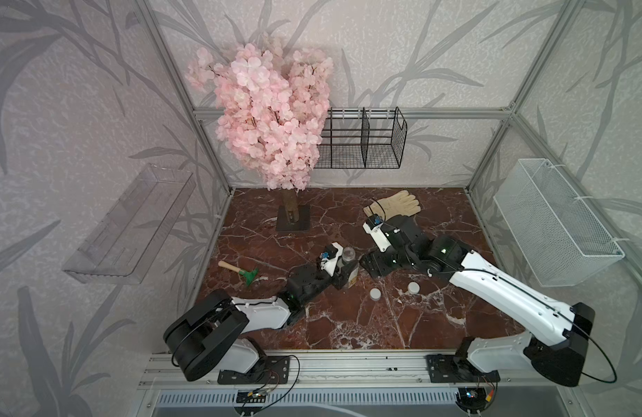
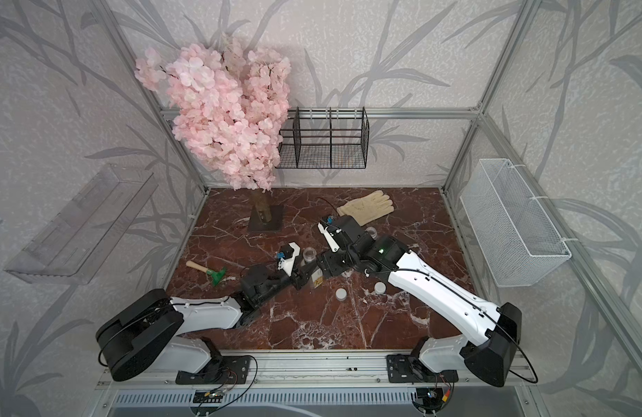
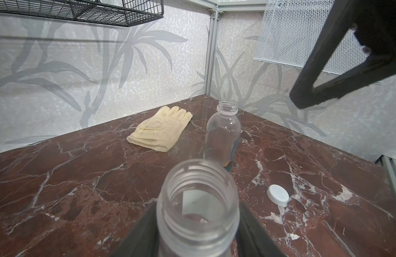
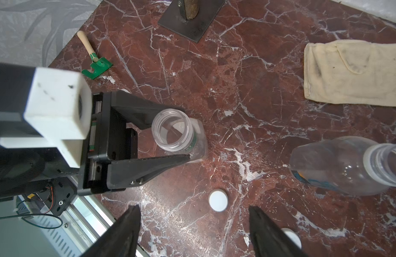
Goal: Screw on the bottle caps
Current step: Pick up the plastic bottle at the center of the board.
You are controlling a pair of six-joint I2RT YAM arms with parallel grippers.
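I'm seeing grey leaf-print walls [image 1: 420,54], a red marble tabletop [image 1: 348,325], black wire shelf [image 1: 362,144] far, white mesh basket [image 1: 554,231] right, clear tray [image 1: 131,224] left.

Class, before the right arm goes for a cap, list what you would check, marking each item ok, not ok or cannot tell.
1. Left pincer closed on the clear plastic bottle with the green neck band: ok.
2. That bottle upright, mouth uncapped: ok.
3. Right pincer open and empty: ok.
4. Small white round plastic cap lying free on the red marble table: ok.
5. Rounder clear bottle with the blue label standing apart from the cap: ok.
6. Grip firm enough to resist twisting: cannot tell.
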